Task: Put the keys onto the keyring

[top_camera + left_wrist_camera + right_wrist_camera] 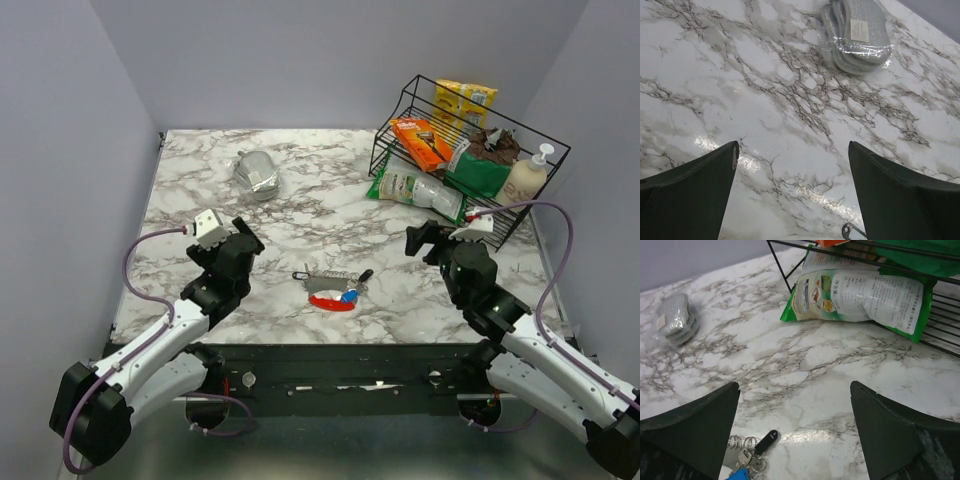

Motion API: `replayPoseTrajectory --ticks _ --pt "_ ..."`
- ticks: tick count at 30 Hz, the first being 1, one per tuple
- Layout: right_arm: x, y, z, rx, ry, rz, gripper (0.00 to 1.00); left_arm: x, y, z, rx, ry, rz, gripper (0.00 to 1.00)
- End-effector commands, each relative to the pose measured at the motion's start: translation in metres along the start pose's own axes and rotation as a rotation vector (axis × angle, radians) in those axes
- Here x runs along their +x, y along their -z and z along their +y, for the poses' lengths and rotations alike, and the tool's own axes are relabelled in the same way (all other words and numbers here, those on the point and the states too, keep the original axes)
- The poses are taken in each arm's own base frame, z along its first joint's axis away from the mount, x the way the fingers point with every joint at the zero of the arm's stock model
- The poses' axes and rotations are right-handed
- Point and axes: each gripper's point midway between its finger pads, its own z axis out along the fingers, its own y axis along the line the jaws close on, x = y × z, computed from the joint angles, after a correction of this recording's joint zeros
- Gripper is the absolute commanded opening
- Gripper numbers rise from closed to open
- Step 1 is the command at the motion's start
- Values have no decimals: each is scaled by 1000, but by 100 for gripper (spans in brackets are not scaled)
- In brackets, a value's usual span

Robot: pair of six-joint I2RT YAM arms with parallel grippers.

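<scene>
progress: looks unstarted.
keys (766, 440): touching keyring (332, 301), middle of counter (300, 210) near its front edge; possibly already linked, too small to tell.
left gripper (792, 150): jaws wide apart, empty.
right gripper (795, 390): jaws wide apart, empty.
left: grasp, thread keys.

On white grey-veined marble table (330, 215), centre, toward 6 o'clock: thin silver metal keyring with curved red plastic tag (332, 298). At 9 o'clock end of its links: small black-headed key (301, 274); at 2 o'clock: second black-headed key (366, 274).
Far off at 11 o'clock: clear-wrapped stack of grey oval pads (257, 174).
At 1 o'clock, back corner: black wire rack (515, 222); in it, at 3 o'clock end, cream plastic pump bottle (527, 180); on lower tier, poking out toward 9 o'clock, green-and-white printed pouch (415, 187).
Flanking keyring, apart from it: left gripper (248, 232) at 9 o'clock, right gripper (418, 240) at 3 o'clock.
</scene>
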Motion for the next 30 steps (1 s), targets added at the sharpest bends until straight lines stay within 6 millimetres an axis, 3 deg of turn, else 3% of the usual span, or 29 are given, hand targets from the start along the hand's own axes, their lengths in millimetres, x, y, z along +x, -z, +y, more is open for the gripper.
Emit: replayPoseTrajectory --ticks 1,10,24,30 --pt "-9 5 -21 91 -63 -68 100 -17 -3 22 -170 21 -69 99" --pt "-11 9 -32 130 -95 -107 100 -15 -3 17 -162 -10 -35 99" --pt "-18 6 -25 115 -93 -117 100 -24 4 18 -85 61 -103 99" --pt "-24 10 -20 73 -101 -136 100 -33 6 6 -37 75 -108 99"
